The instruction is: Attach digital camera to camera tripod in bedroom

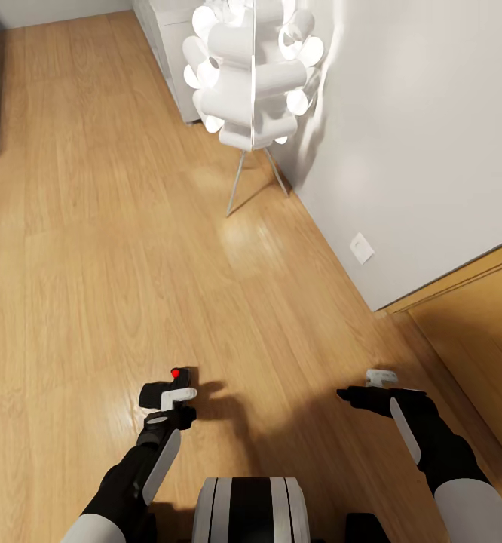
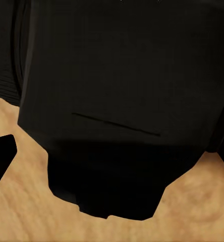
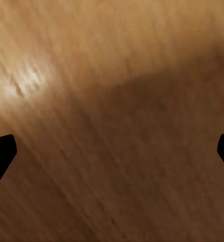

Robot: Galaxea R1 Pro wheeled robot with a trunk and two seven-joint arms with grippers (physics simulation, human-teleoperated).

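Wood floor (image 1: 115, 249): light planks cover most of the head view. Grey wall (image 1: 432, 136): runs along the upper right, carrying a small white socket plate (image 1: 362, 247). White lamp (image 1: 252, 68): a cluster of white rolled shapes at the top centre, on thin metal legs.

Right gripper (image 1: 365, 386), lower right: fingers spread apart over bare floor, nothing between them.

Left gripper (image 1: 174, 398), lower left: clamped on the digital camera (image 1: 166, 391). The camera is a small black compact body, about gripper-sized, with a bright red round button on top. In the left wrist view its flat black face (image 2: 122, 101) spans the frame between the fingertips.
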